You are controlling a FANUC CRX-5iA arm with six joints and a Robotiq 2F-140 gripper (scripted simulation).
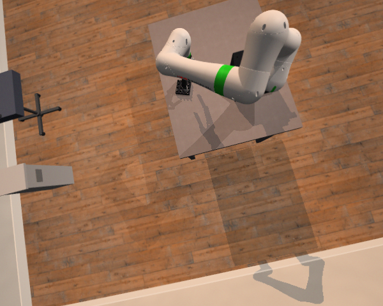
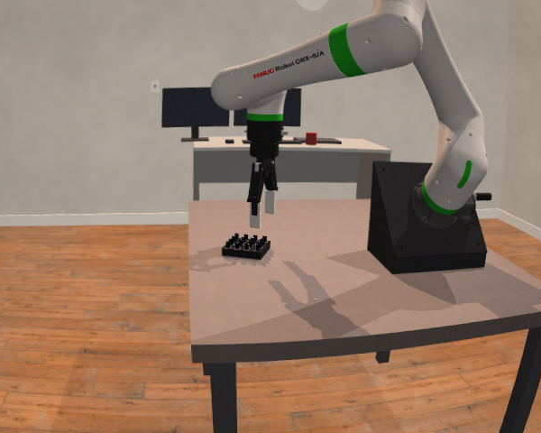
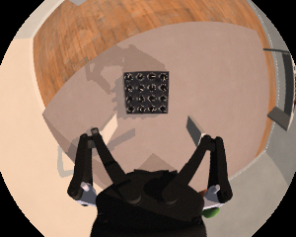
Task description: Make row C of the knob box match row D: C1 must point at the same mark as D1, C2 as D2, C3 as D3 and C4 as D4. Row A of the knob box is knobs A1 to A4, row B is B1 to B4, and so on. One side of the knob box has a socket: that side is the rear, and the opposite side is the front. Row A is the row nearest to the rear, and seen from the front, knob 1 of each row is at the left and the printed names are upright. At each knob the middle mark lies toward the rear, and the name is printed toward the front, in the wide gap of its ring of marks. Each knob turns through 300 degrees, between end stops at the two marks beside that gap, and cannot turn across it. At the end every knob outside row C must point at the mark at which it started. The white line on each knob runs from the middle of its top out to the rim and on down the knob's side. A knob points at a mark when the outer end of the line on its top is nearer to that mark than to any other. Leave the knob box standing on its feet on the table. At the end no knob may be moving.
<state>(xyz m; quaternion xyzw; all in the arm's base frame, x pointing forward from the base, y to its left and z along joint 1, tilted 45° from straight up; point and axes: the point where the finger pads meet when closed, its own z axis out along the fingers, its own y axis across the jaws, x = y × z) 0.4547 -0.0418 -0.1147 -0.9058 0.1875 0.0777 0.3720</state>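
Observation:
The knob box (image 1: 182, 89) (image 2: 243, 247) (image 3: 147, 93) is a small black block with several rows of knobs. It stands on the brown table (image 1: 217, 39) (image 2: 270, 298) (image 3: 214, 79) near its left edge. My gripper (image 2: 261, 217) (image 3: 152, 120) is open and empty. It points straight down and hangs a short way above the box, over its rear part. In the top view the arm covers part of the box. The white lines on the knobs are too small to read in any view.
The robot's black base (image 2: 425, 233) stands on the right part of the table. A desk (image 2: 289, 158) with monitors and a red cup stands behind the table. An office chair (image 1: 7, 99) and a grey cabinet (image 1: 33, 178) stand by a side wall.

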